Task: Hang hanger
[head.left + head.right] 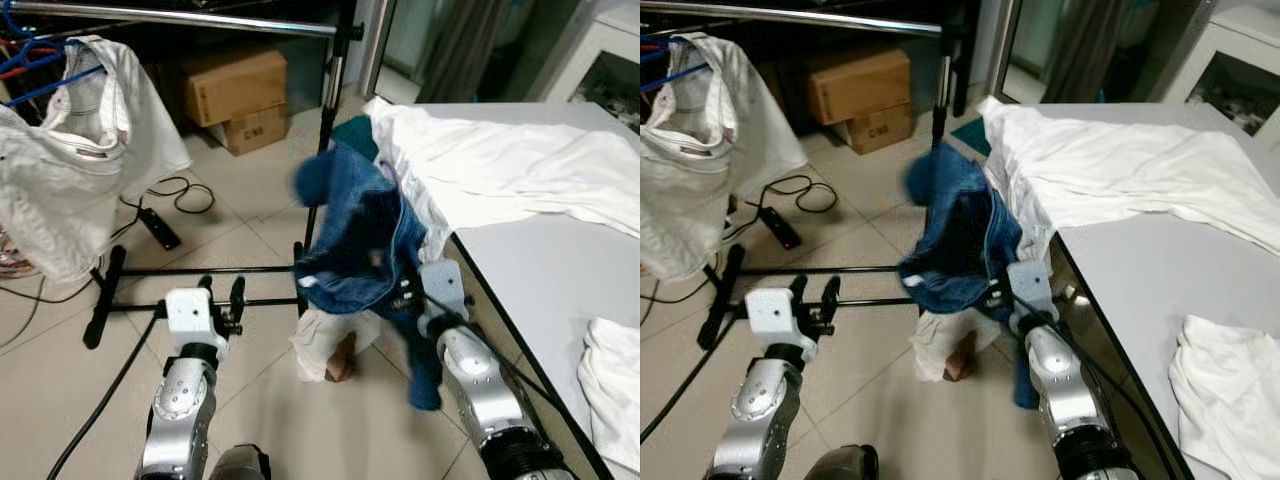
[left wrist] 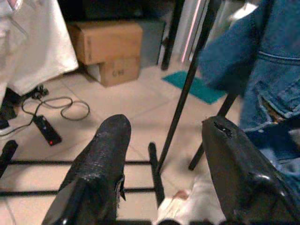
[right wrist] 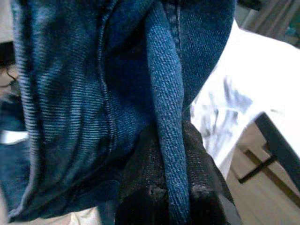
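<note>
The right gripper (image 3: 176,190) pinches the denim garment (image 1: 360,240) between its fingers; raise it toward the rail (image 1: 170,15) (left gripper (image 2: 164,164) open, free).

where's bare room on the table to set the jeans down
Free: the grey table strip between the big white sheet and the small white cloth at its near right corner. Crowded: the far end, under the sheet. The right end effector holds the jeans off the table's left edge.

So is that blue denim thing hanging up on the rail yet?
No. The denim garment is bunched in the right gripper, apart from the rail.
</note>
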